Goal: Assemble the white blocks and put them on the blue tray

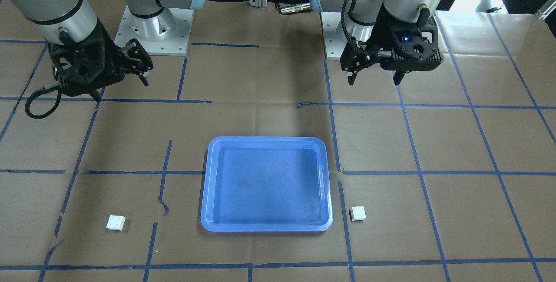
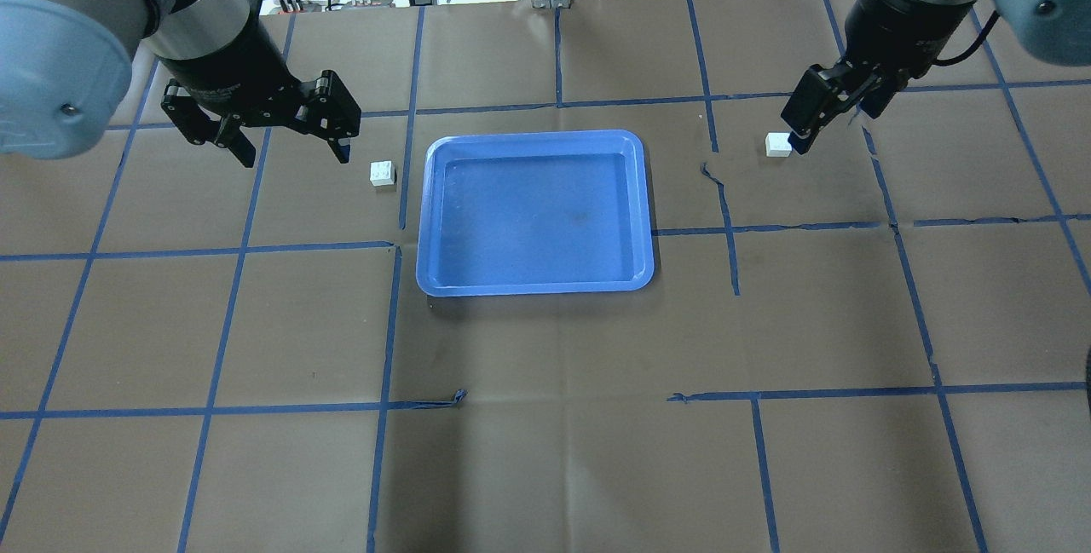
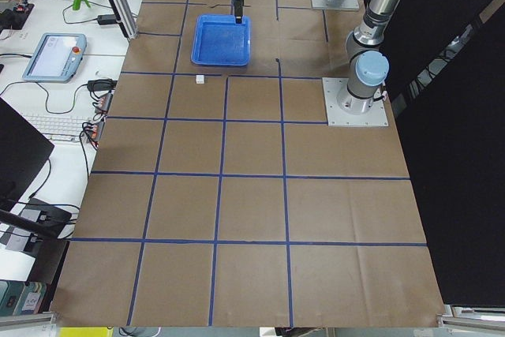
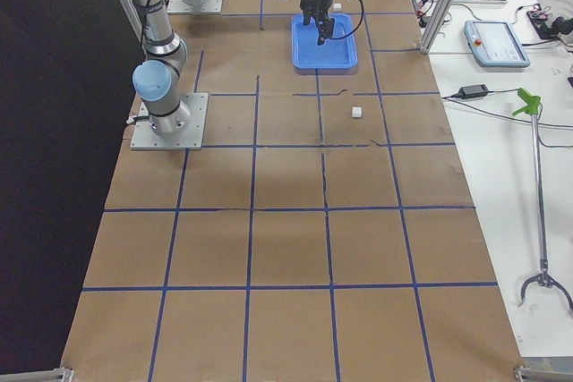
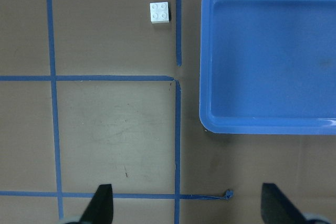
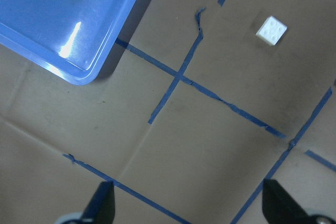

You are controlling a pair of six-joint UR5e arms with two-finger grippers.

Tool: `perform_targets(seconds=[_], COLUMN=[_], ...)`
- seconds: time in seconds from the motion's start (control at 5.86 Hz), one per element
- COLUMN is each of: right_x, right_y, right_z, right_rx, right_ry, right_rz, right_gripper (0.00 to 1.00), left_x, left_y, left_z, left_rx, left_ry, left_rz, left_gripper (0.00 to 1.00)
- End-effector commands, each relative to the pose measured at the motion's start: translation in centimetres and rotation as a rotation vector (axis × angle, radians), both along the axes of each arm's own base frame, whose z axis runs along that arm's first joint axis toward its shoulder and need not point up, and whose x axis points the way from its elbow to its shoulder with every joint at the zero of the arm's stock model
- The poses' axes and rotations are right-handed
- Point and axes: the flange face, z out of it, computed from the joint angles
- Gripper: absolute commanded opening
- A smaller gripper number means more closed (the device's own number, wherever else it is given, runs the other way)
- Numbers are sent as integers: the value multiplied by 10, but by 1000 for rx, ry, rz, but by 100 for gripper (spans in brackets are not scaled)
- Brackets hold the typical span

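Observation:
The blue tray (image 2: pixel 535 137) lies empty at the table's middle. One white block (image 2: pixel 383 173) lies on the paper just off the tray's left side, studs up; it also shows in the left wrist view (image 5: pixel 159 12). The other white block (image 2: pixel 777 145) lies well off the tray's right side; it also shows in the right wrist view (image 6: pixel 272 30). My left gripper (image 2: pixel 296 158) hangs open and empty above the table, left of its block. My right gripper (image 2: pixel 805 131) hangs open and empty, raised near its block. In the front view the blocks (image 1: pixel 358 213) (image 1: pixel 116 223) flank the tray (image 1: pixel 266 141).
Brown paper with a grid of blue tape lines (image 2: pixel 558 103) covers the table. The arm bases (image 1: pixel 152 30) stand at the robot's side. Operator desks with cables and a pendant (image 4: pixel 497 42) lie past the table's far edge.

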Motion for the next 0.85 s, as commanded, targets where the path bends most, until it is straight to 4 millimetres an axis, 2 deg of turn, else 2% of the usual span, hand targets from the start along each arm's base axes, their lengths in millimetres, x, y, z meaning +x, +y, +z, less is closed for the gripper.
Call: perform_targets(seconds=[0.0, 0.17, 0.34, 0.51, 0.68], right_x=[-36, -64, -91, -114, -123], right_y=[-48, -63, -80, -95, -114], right_z=[-36, -51, -74, -102, -145], right_rx=[-112, -178, -244, -308, -385], right_ry=[-32, -105, -221, -328, -447], right_rz=[489, 685, 777, 800, 841], right_gripper=[100, 100, 100, 100, 100], left_x=[17, 18, 22, 22, 23], left_y=[-82, -109, -125, -139, -148], left_z=[-84, -133, -172, -213, -244], left_rx=[-31, -33, -65, -74, -67], left_ry=[0, 0, -1, -2, -1], left_rz=[24, 24, 27, 24, 21], left_gripper=[100, 100, 100, 100, 100])
